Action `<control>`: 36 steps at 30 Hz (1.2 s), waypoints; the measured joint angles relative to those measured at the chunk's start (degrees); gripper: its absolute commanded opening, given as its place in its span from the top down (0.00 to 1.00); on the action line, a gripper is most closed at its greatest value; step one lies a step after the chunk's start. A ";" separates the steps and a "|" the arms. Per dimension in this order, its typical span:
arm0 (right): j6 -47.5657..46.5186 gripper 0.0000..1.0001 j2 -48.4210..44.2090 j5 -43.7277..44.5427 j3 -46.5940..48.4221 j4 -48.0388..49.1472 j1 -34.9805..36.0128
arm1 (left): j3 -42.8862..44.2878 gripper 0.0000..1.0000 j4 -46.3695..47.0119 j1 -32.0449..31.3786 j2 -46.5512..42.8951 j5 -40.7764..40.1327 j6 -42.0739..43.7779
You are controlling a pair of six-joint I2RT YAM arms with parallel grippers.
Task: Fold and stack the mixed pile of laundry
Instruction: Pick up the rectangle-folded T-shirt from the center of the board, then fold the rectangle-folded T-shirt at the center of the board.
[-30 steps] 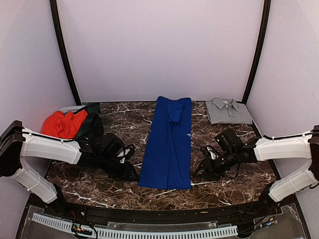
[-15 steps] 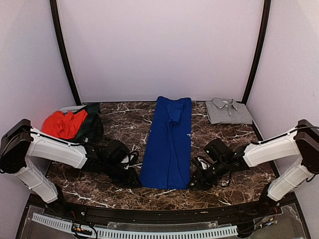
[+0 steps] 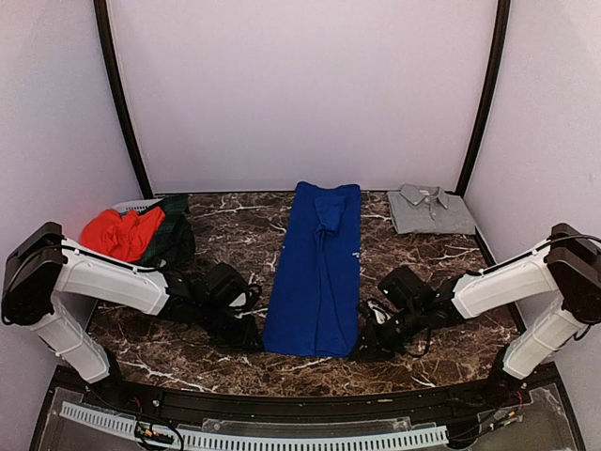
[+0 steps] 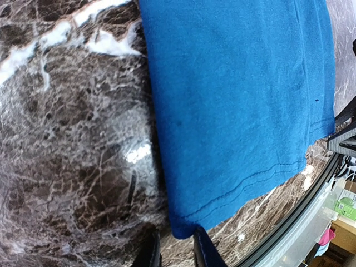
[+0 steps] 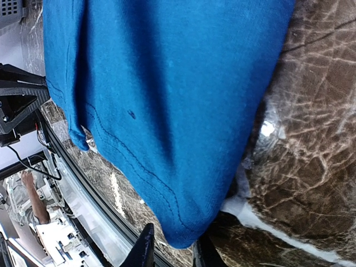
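Observation:
The royal-blue T-shirt (image 3: 315, 272) lies folded into a long strip down the middle of the marble table (image 3: 225, 235). My left gripper (image 3: 252, 336) sits low at its near left corner. In the left wrist view the hem corner (image 4: 183, 233) is tucked between the narrowed fingers of my left gripper (image 4: 175, 253). My right gripper (image 3: 364, 346) is at the near right corner. Its wrist view has that corner of the T-shirt (image 5: 183, 236) between the closed-in tips of my right gripper (image 5: 173, 253). A folded grey shirt (image 3: 430, 209) rests at the back right. A red-orange garment (image 3: 117, 233) and dark cloth (image 3: 171, 240) are heaped at the back left.
A pale basket rim (image 3: 131, 204) peeks out behind the heap on the left. The table's black front rail (image 3: 300, 404) runs just in front of both grippers. Dark curved frame posts (image 3: 122, 103) rise at the back corners.
Both grippers came down to the T-shirt's near corners and their jaws narrowed around the hem. The garments have not shifted.

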 measured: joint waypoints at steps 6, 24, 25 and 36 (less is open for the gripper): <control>-0.17 0.84 0.00 0.61 0.15 -0.42 0.11 | 0.33 0.83 0.02 0.00 0.50 0.02 0.28; -3.08 1.00 -3.30 3.72 1.68 -5.70 1.18 | 2.10 1.00 -0.59 -0.87 0.76 1.29 2.16; -3.13 1.00 -4.33 3.82 1.66 -6.01 1.55 | 2.08 1.00 -0.66 -1.46 -0.02 1.53 2.40; -5.70 1.00 -11.30 7.43 2.80 -11.45 2.93 | 2.58 1.00 0.28 -4.02 -3.65 3.67 3.21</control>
